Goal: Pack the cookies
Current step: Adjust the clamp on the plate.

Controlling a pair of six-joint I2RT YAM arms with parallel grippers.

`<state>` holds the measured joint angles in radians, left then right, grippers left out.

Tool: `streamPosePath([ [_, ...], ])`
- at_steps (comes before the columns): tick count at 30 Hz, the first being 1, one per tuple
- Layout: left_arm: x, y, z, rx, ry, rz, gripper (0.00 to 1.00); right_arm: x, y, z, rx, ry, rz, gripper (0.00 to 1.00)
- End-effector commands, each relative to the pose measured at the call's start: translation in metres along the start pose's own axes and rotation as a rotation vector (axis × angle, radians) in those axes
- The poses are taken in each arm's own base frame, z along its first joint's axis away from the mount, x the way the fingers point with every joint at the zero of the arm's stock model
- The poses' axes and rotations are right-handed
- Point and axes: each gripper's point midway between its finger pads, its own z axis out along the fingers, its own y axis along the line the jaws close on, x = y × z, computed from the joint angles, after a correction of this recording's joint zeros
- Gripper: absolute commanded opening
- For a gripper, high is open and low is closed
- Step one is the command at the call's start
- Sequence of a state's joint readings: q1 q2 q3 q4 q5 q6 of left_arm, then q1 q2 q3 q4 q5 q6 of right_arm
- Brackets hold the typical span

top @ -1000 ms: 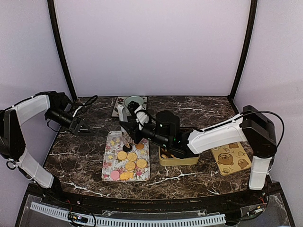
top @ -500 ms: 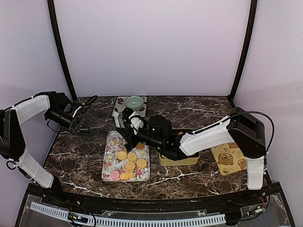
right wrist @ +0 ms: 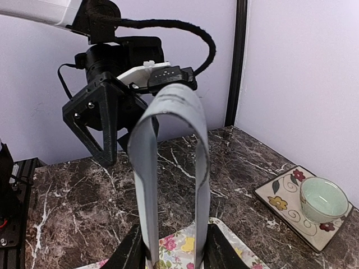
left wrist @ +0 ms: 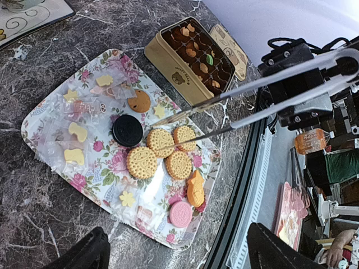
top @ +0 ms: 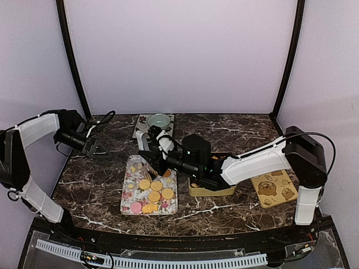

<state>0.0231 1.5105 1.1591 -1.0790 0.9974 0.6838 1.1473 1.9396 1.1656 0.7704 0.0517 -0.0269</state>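
Note:
The cookies [left wrist: 151, 159] lie on a floral tray [top: 130, 197]: round golden ones, a dark one [left wrist: 128, 130], a pink one [left wrist: 180, 213] and small yellow shapes. More cookies fill the gold tin [top: 210, 189] to the tray's right. My right gripper [top: 161, 150] is shut on metal tongs [left wrist: 252, 95]; their tips stand apart just above the golden cookies [top: 152, 189], with nothing between them. In the right wrist view the tongs [right wrist: 168, 168] rise between the black fingers of my right gripper [right wrist: 174, 253]. My left gripper [top: 101, 149] hangs open over the table's left side, holding nothing; its fingertips [left wrist: 84, 252] are left of the tray.
The tin's lid [top: 274, 188] lies at the right edge of the table. A green bowl [top: 159, 120] stands on a patterned rectangular tray at the back, just behind the cookie tray. Dark marble table [top: 95, 185] runs to a black front rim.
My right arm swung a little left and then back, keeping the tongs over the tray's far half. The left arm has stayed put, its jaws slightly narrower.

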Motion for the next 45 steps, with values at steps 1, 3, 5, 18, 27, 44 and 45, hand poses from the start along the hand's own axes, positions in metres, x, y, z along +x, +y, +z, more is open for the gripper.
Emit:
streamPosePath([
  [1,-0.015,-0.012,0.007,0.043,-0.059,0.016,0.86,-0.031,0.020,-0.004,-0.063,-0.079,0.024,0.34],
  [3,-0.020,-0.018,0.015,0.050,-0.038,0.042,0.86,-0.034,0.022,0.001,-0.076,-0.083,0.030,0.34],
  [5,-0.024,-0.027,0.026,0.067,-0.016,0.065,0.86,-0.035,0.025,0.005,-0.091,-0.080,0.037,0.34],
  [18,-0.030,-0.030,0.072,0.130,0.025,0.076,0.84,-0.030,0.016,0.014,-0.099,-0.022,0.100,0.35],
  [27,-0.044,-0.026,0.070,0.094,0.040,0.143,0.84,-0.022,0.025,0.016,-0.156,0.013,0.098,0.35],
  [44,-0.037,-0.025,0.072,0.075,0.043,0.138,0.84,0.006,0.013,0.045,-0.083,0.114,0.128,0.35],
  [45,-0.037,-0.026,0.072,0.079,0.042,0.137,0.84,0.008,0.012,0.046,-0.077,0.124,0.128,0.35],
])
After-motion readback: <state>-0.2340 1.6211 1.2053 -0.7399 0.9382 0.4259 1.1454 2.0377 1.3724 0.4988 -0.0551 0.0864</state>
